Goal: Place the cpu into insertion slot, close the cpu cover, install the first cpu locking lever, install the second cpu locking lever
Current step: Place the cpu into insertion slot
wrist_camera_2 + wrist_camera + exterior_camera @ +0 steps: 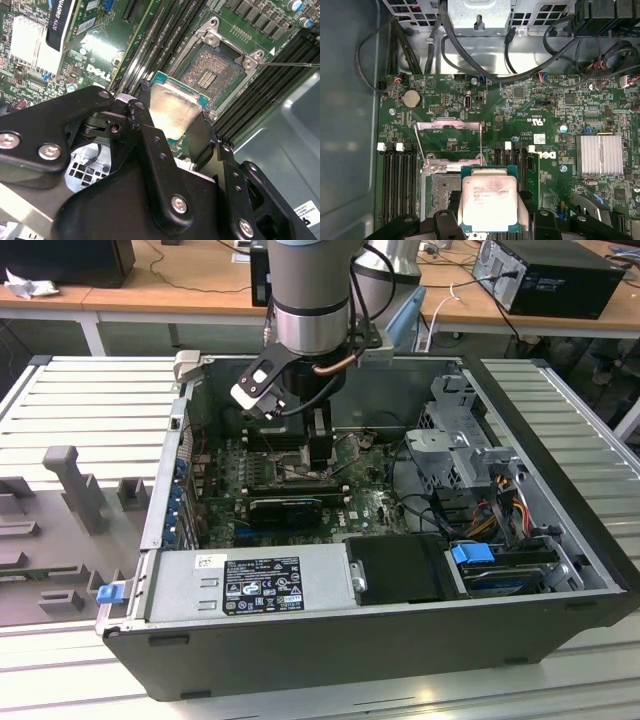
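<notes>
One gripper [490, 222] is clenched on the one cpu [489, 202], its two black fingers [445, 220] pressing on opposite edges of the chip, whose pale metal top faces the cameras in both wrist views. The cpu [172, 112] hangs above the green motherboard [545, 107], not seated: one insertion slot [215, 75] lies just beyond the chip's far edge, partly under it, with its field of contacts bare. One cpu cover [449, 134] stands swung up on the far side of the slot from the gripper, and the board shows through its window. Two thin wire locking levers [418, 147] rise beside that cover, one at each side of it, both unlatched. Two banks of long dark memory slots [400, 185] run alongside the slot, one bank to each side of the gripper. Farther from the gripper the first wrist view shows one round coin battery [411, 98] and one ribbed silver heatsink [600, 155]. In the exterior view a single arm [310, 300] reaches down into one open computer case [560, 570], with one grey power supply [250, 585] along the case wall nearest that camera.
</notes>
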You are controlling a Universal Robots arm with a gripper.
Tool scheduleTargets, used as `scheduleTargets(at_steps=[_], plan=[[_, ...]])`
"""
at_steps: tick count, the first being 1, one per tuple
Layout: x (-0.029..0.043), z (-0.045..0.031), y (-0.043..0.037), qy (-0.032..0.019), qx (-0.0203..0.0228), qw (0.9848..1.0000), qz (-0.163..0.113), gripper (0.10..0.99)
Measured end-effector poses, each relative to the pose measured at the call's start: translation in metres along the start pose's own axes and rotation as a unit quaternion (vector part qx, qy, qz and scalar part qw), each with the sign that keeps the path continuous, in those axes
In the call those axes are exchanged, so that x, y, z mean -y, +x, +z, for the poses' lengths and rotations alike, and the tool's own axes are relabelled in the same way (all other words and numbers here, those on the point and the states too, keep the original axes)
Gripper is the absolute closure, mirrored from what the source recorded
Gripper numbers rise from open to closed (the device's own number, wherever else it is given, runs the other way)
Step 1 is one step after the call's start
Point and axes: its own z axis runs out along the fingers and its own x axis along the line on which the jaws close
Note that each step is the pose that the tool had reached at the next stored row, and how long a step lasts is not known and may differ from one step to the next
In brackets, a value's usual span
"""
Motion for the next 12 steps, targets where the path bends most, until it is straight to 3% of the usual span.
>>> scheduleTargets(at_steps=[12], plan=[[0.0003,0.0035,-0.0001,-0.0001,-0.0001,1.0,0.0,0.561]])
